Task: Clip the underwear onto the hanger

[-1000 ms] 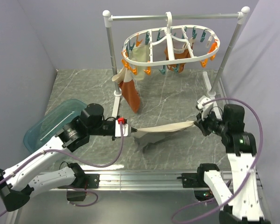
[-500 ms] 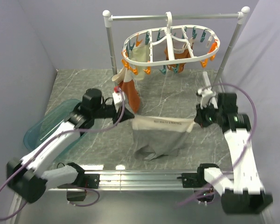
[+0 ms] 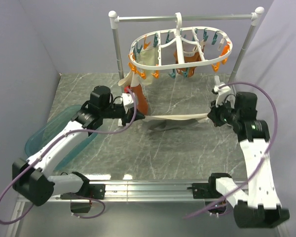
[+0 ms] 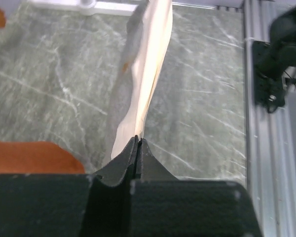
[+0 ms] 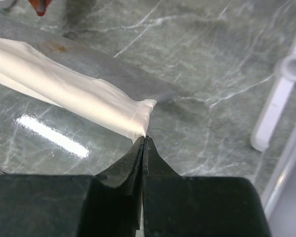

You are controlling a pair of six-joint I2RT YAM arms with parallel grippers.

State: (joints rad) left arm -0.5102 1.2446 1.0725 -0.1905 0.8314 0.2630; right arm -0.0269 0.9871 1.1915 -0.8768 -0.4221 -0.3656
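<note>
Beneath the hanger [image 3: 178,22], underwear [image 3: 175,120] hangs taut between both arms.
Only the overhead view shows the whole span, the left gripper [image 3: 140,117] and right gripper [image 3: 210,116] at opposite ends, grey part sagging. Each wrist camera shows its jaws clenched tight on a cream edge.

We look down from above and behind over the whole desk [image 3: 187,153]; our two wrist views sit close, sharing the underwear [image 3: 180,117].
</note>
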